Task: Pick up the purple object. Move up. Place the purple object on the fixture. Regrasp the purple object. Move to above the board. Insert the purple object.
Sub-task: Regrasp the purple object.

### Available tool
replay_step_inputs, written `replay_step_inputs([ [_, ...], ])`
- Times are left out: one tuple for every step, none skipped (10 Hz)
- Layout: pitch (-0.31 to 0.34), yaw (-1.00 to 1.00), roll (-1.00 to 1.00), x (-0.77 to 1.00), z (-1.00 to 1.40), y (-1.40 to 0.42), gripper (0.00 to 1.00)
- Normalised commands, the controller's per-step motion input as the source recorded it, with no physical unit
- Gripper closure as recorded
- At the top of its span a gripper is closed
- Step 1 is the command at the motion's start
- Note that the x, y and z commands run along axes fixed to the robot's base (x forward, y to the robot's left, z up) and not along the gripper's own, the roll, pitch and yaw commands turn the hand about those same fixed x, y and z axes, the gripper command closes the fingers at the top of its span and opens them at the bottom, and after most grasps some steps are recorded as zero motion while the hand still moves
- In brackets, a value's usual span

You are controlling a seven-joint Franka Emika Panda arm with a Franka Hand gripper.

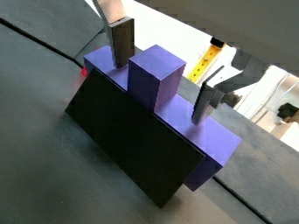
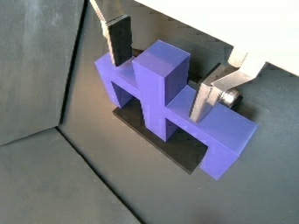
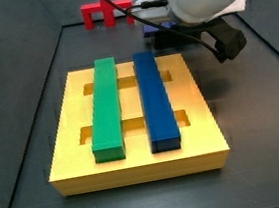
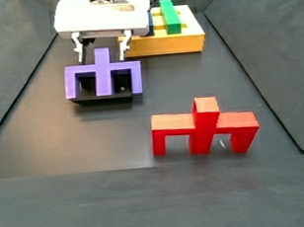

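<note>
In a side view, the purple object [image 4: 103,80] sits on the fixture [image 4: 100,96] near the left edge of the dark table [image 4: 67,182], its middle post standing upright. My gripper [image 4: 105,52] hangs right over it, fingers pointing down on either side of that post. To the right and nearer the front edge of the table, the red piece [image 4: 204,129] stands on its own, well apart from the purple object. At the far edge, behind my gripper, a corner of the yellow board [image 4: 173,42] shows with the green bar [image 4: 170,15] on top.

In both wrist views my fingers [image 1: 121,44] straddle the purple object's [image 1: 159,80] raised middle post, one on each side, their tips down by the lower arms of the piece. There is a visible gap between each pad and the post, so my jaws stand open and hold nothing. The purple object [image 2: 167,96] rests against the black fixture [image 1: 128,140], which stands as a flat dark wall along one face of it; a dark base plate [image 2: 176,150] shows under the piece.

In a side view, the board [image 3: 138,142] fills the middle of the table, the green bar [image 3: 105,107] lying on its left half and the blue bar [image 3: 155,100] just beside it on the right, both running front to back. Past the far edge of the board, the red piece [image 3: 104,12] stands at the back, and my gripper's body hides most of the purple object [image 3: 160,34] at the back right.
</note>
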Motion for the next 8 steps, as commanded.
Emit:
replay_step_inputs([
  [0.0, 0.0, 0.0, 0.0, 0.0, 0.0, 1.0],
  [0.0, 0.0, 0.0, 0.0, 0.0, 0.0, 1.0],
  [0.0, 0.0, 0.0, 0.0, 0.0, 0.0, 1.0],
  [0.0, 0.0, 0.0, 0.0, 0.0, 0.0, 1.0],
  [0.0, 0.0, 0.0, 0.0, 0.0, 0.0, 1.0],
  [0.0, 0.0, 0.0, 0.0, 0.0, 0.0, 1.0],
  [0.0, 0.0, 0.0, 0.0, 0.0, 0.0, 1.0],
  [0.0, 0.0, 0.0, 0.0, 0.0, 0.0, 1.0],
])
